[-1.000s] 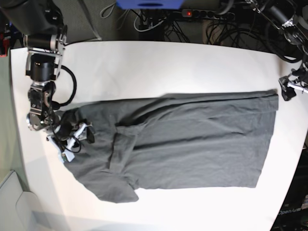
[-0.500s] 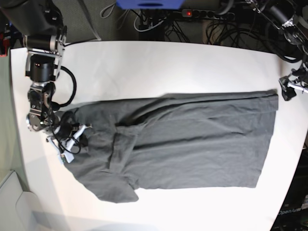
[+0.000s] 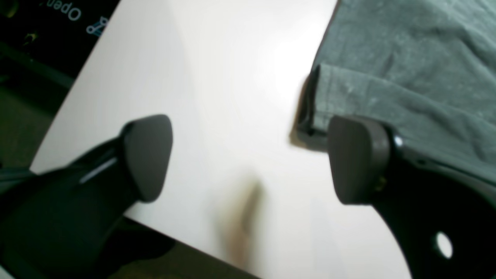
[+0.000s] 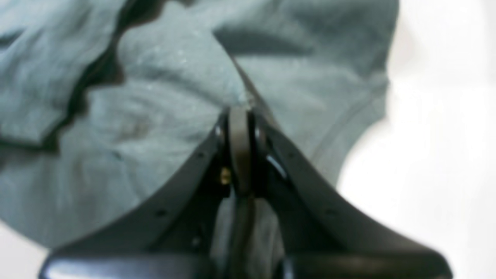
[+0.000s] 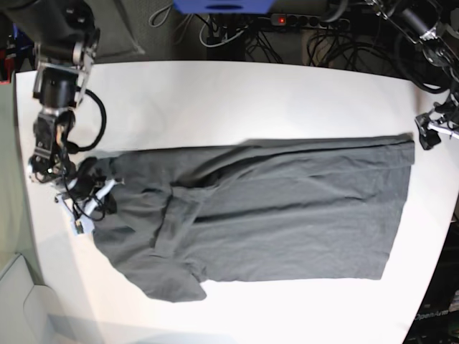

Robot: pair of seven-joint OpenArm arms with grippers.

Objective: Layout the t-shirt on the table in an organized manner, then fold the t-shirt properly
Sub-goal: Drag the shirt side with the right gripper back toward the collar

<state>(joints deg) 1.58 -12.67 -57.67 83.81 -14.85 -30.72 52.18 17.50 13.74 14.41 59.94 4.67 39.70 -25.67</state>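
The dark grey t-shirt (image 5: 287, 215) lies spread lengthwise across the white table (image 5: 251, 100), its left end bunched and wrinkled. My right gripper (image 5: 99, 198) is at that left end, shut on a pinched ridge of the cloth. The right wrist view shows the closed fingertips (image 4: 240, 128) clamping a fold of the t-shirt (image 4: 155, 116), with bare table (image 4: 445, 135) to the right. My left gripper (image 5: 429, 135) hovers at the table's right edge, by the shirt's far corner. In the left wrist view it (image 3: 252, 159) is open over bare table (image 3: 217, 77), the t-shirt's hem corner (image 3: 407, 58) just beyond its right finger (image 3: 358, 159).
Behind the table's far edge lie a power strip (image 5: 301, 20) with a red light, tangled cables (image 5: 344, 43) and a blue object (image 5: 222, 6). A pale grey surface (image 5: 21, 301) sits off the near left corner. The table's right edge drops to dark floor (image 3: 23, 77).
My right gripper has shut on the shirt's left end and drawn it a little left and toward the far side. The left arm has not moved.
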